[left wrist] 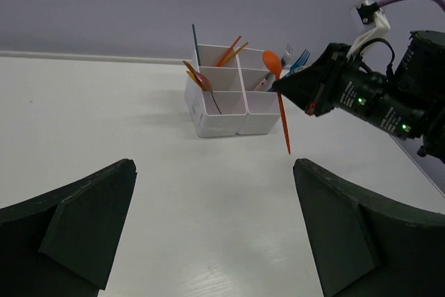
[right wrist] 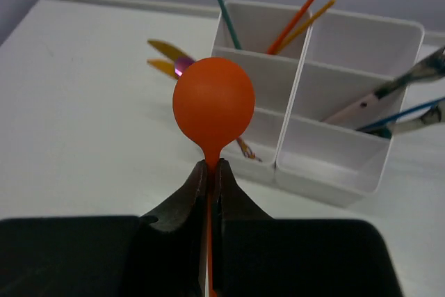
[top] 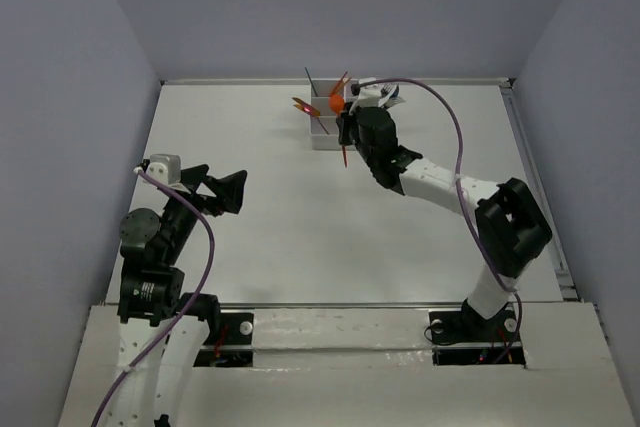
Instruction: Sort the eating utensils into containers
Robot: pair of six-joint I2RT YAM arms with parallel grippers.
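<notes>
My right gripper [right wrist: 210, 165] is shut on the neck of an orange spoon [right wrist: 213, 104], bowl up and handle hanging down [left wrist: 284, 123], held above the table just in front of the white compartment block [right wrist: 334, 172]. The same right gripper [top: 346, 127], spoon [top: 338, 104] and block [top: 322, 132] show in the top view. The block holds orange sticks [right wrist: 300, 15], a teal stick [right wrist: 222, 5], yellow-tipped pieces [right wrist: 167, 57] and blue and silver forks [right wrist: 410, 95]. My left gripper [top: 218, 190] is open and empty at the left, far from the block [left wrist: 222, 113].
The table is walled at the back and sides [top: 330, 7]. A purple cable [top: 455, 137] arches over my right arm. The left arm's base [top: 150, 287] stands at the near left edge.
</notes>
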